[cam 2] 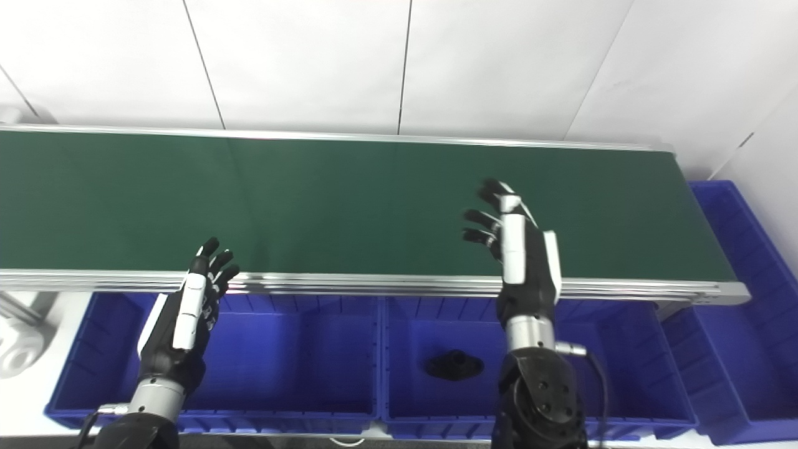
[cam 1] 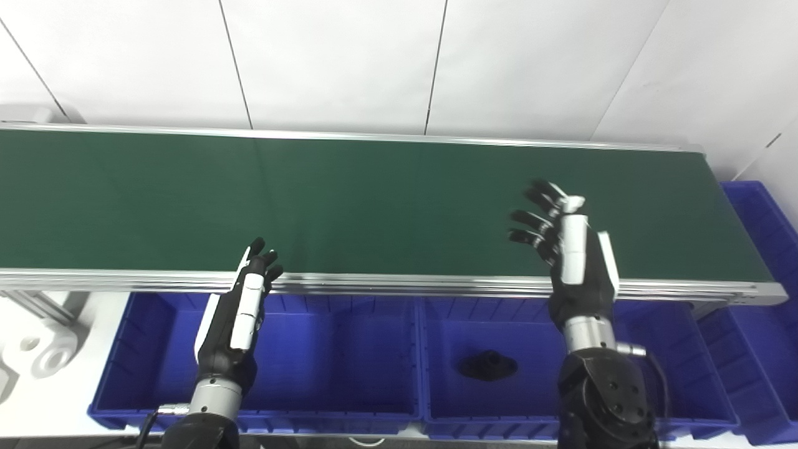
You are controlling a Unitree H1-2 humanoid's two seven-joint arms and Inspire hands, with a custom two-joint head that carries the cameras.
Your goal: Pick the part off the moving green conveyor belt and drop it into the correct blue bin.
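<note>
Waiting step: no part on the green belt (cam 1: 374, 199). One black part (cam 1: 488, 365) already down in the middle blue bin (cam 1: 698, 380). Left hand (cam 1: 240, 312) and right hand (cam 1: 570, 252) open, empty. Next: watch, then grab fast.

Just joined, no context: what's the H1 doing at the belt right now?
Nothing is being held. The green conveyor belt shows no part on it. The right hand is raised over the belt with fingers spread, empty. The left hand hovers open at the belt's near edge, above the left blue bin. A black part lies in the middle blue bin. Another blue bin sits at the belt's right end.
</note>
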